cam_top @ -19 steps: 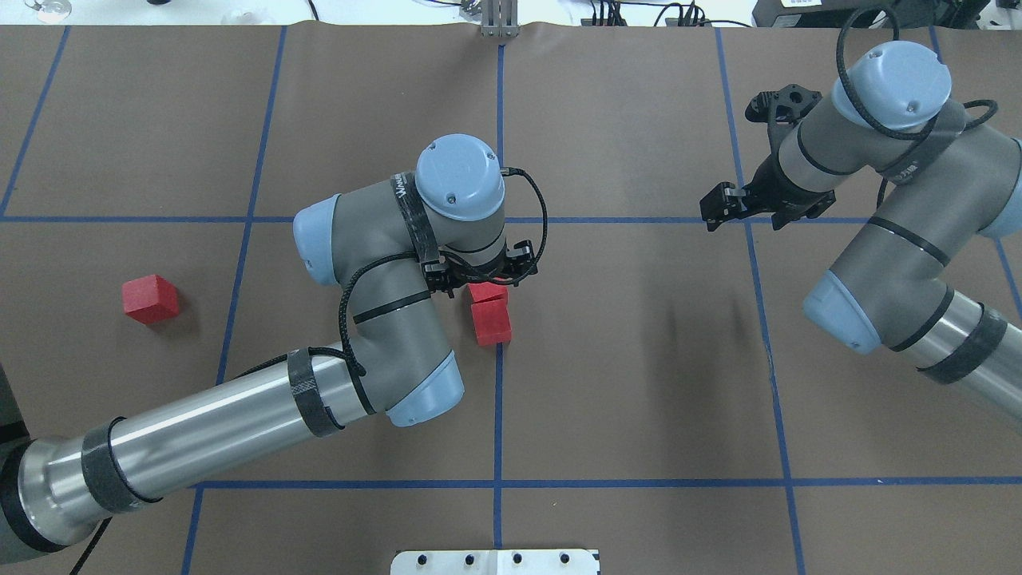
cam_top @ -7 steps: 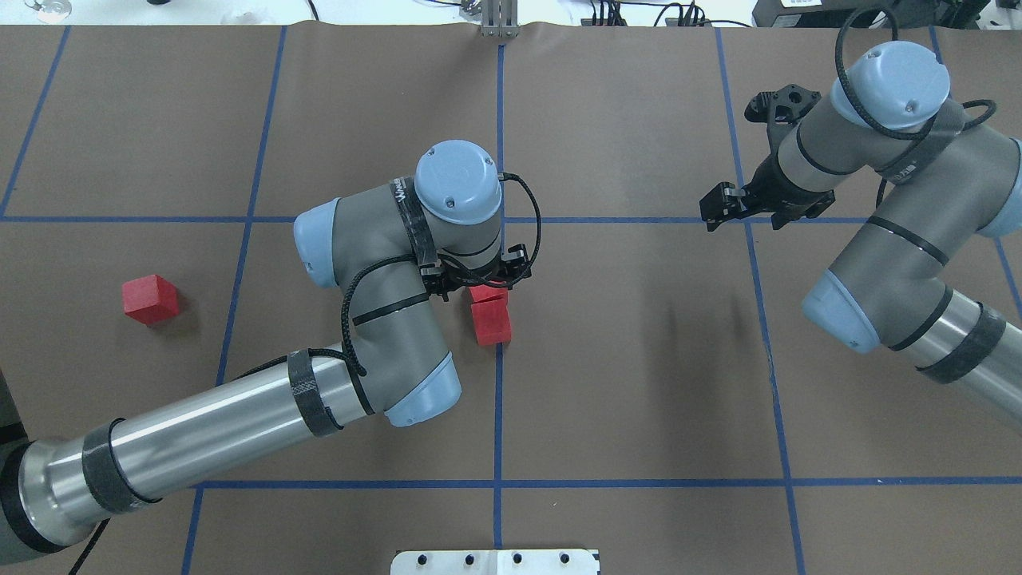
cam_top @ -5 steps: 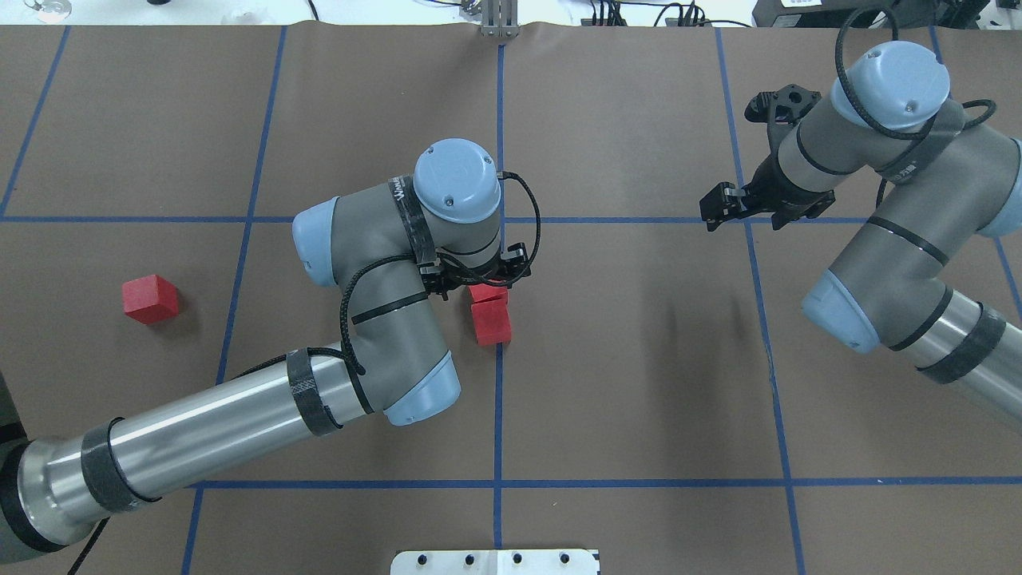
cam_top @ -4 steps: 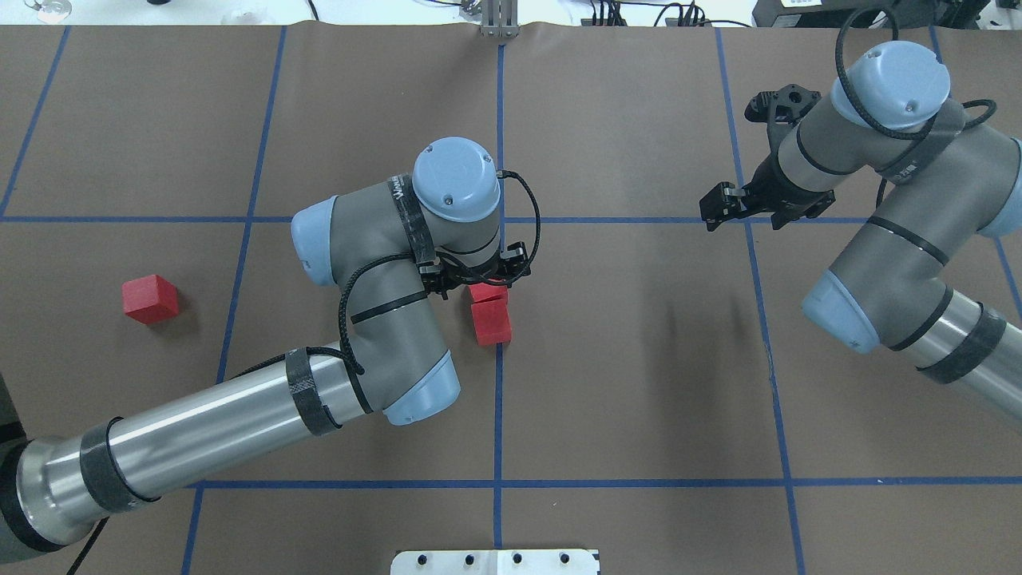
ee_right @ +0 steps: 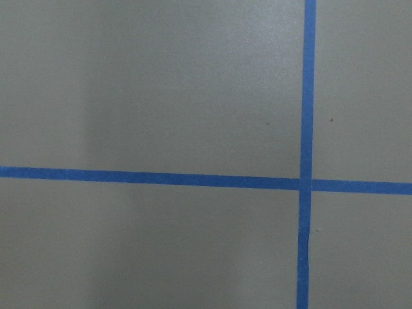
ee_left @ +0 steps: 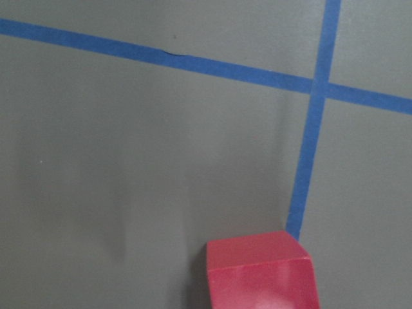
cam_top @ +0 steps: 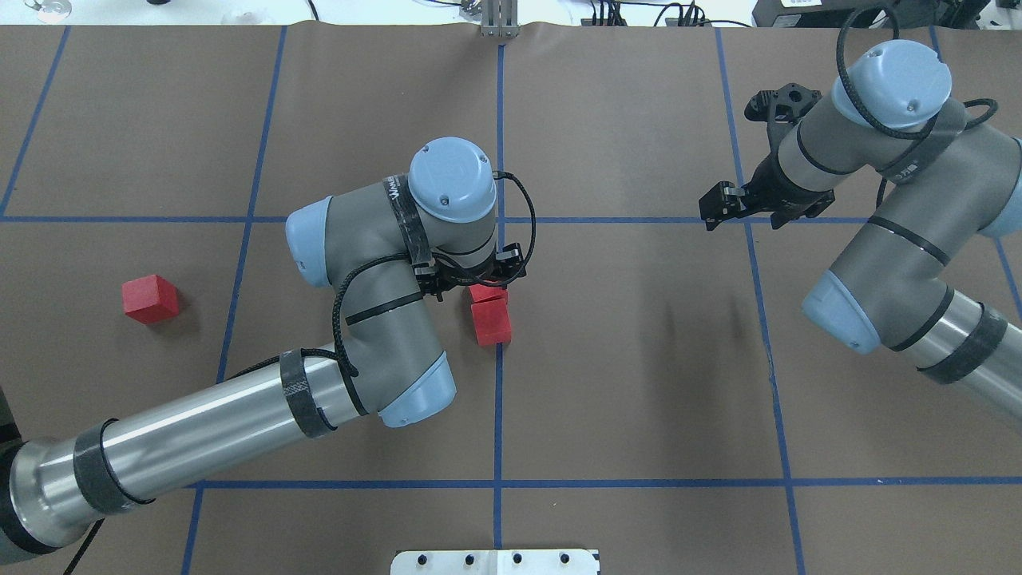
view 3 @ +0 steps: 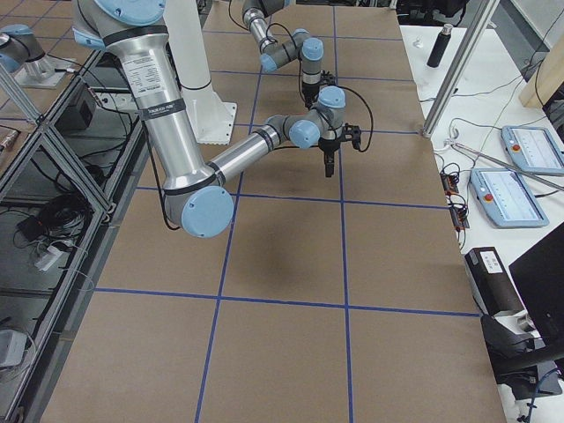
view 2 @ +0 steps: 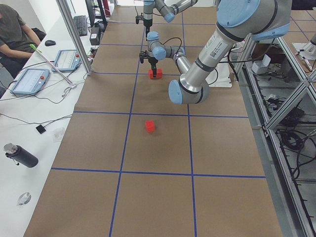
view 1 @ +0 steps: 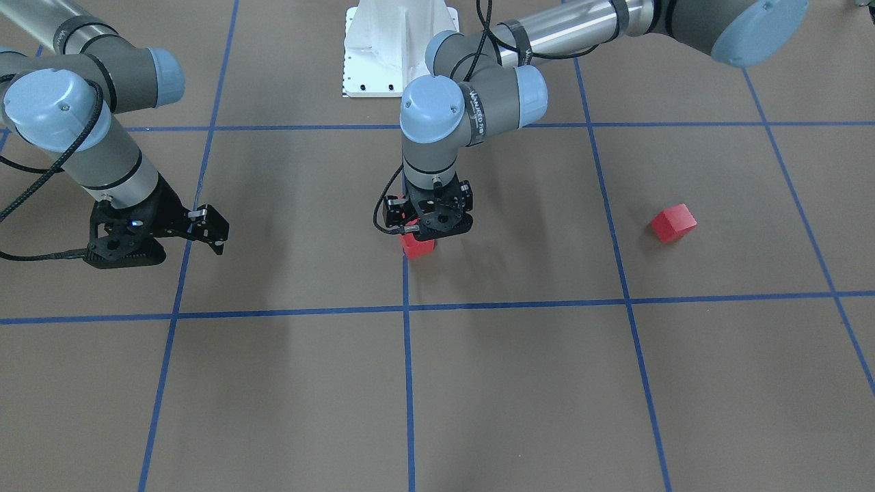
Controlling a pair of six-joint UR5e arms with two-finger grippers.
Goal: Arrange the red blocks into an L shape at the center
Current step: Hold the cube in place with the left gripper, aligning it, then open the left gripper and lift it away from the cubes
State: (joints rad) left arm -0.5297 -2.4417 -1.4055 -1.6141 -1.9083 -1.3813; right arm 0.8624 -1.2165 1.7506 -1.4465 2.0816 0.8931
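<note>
Placing step: two small matte red cubes (cam_top: 491, 323) touch at surface centre (cam_top: 511, 375) | left gripper (view 1: 422, 232) just above them, width untellable | right gripper (cam_top: 713, 209) spread, empty | next: fetch third cube (cam_top: 149, 299), toward left edge.

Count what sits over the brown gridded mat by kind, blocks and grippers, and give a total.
red blocks: 3
grippers: 2, the left gripper and the right gripper
total: 5
</note>
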